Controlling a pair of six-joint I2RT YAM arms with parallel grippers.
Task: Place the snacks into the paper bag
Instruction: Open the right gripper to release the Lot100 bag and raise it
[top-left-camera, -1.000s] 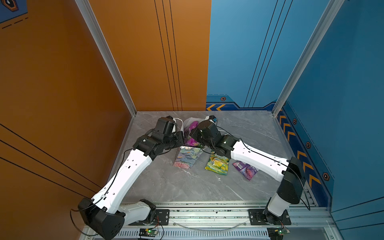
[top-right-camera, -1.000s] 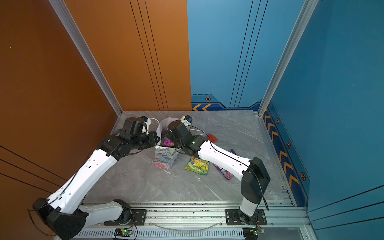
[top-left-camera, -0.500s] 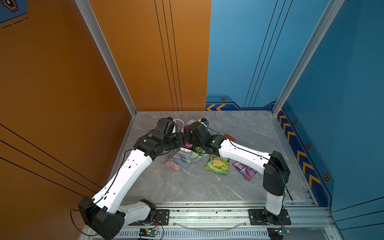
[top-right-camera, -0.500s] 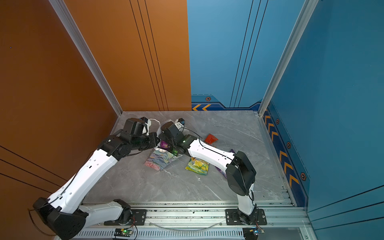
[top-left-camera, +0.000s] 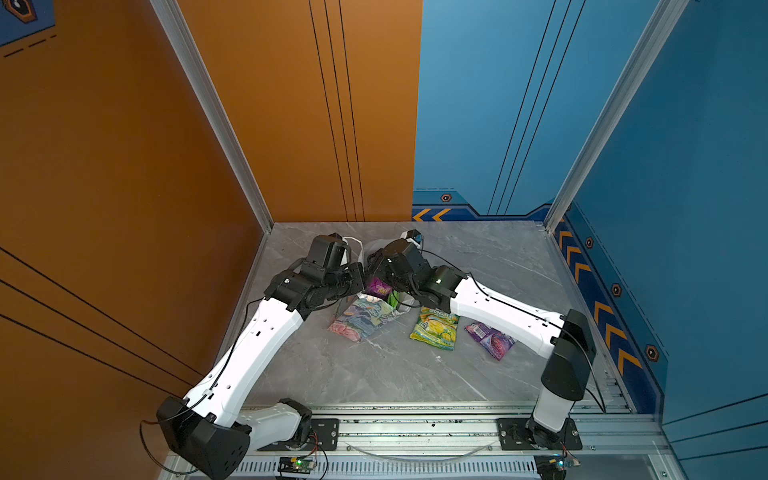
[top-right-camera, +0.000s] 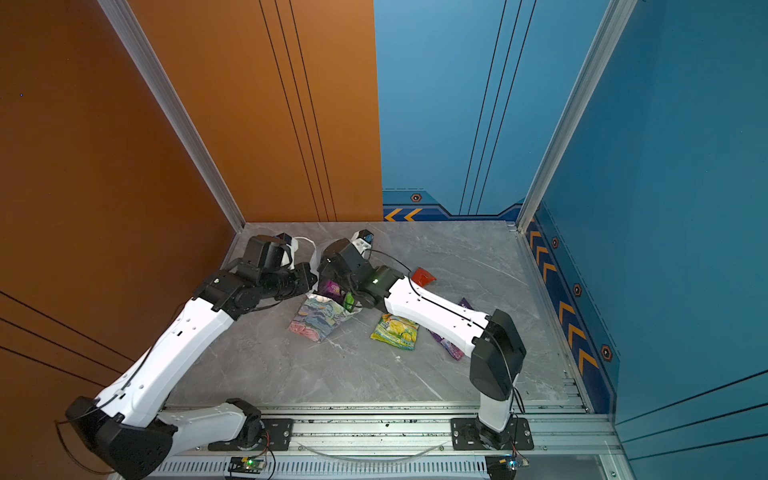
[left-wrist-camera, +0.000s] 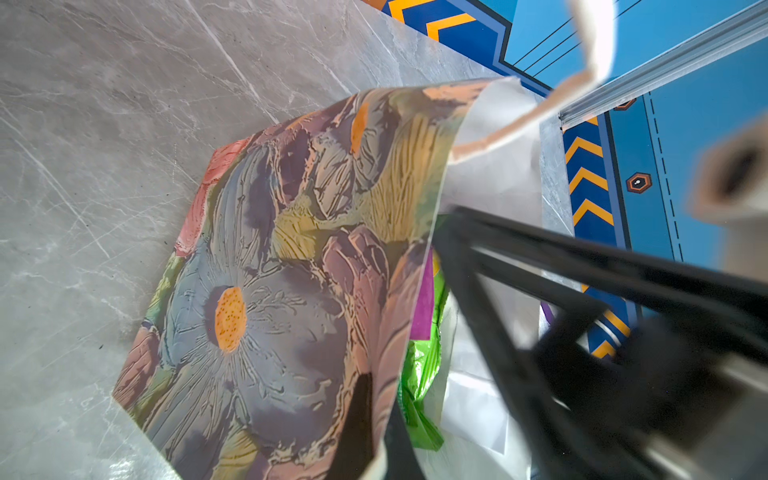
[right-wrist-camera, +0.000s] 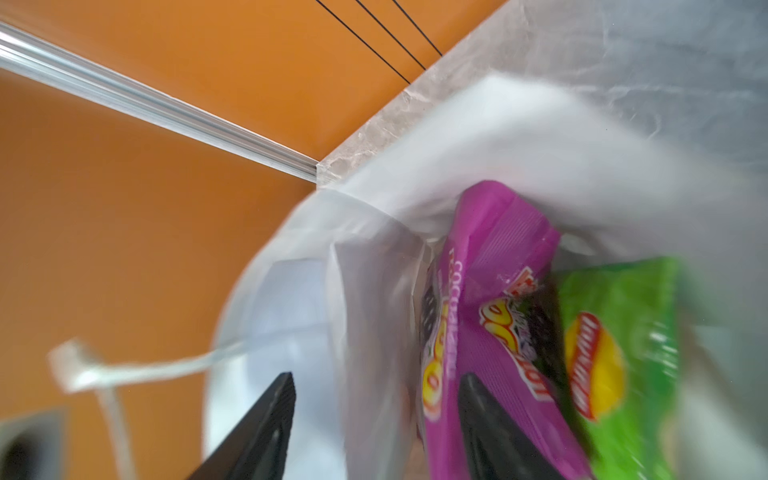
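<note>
Purple packet (top-right-camera: 449, 347) half under right arm (top-right-camera: 432, 314).

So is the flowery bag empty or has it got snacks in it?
Not empty. Inside the paper bag show a magenta packet and a green packet.

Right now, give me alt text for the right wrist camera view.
A magenta packet and a green packet sit inside the white-lined paper bag, with the right claw open at its mouth. An orange wall is behind.

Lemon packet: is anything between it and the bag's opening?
Yes. The right gripper sits at the mouth of the paper bag, where a magenta packet and a green packet poke out. Nothing else lies between it and the lemon packet.
</note>
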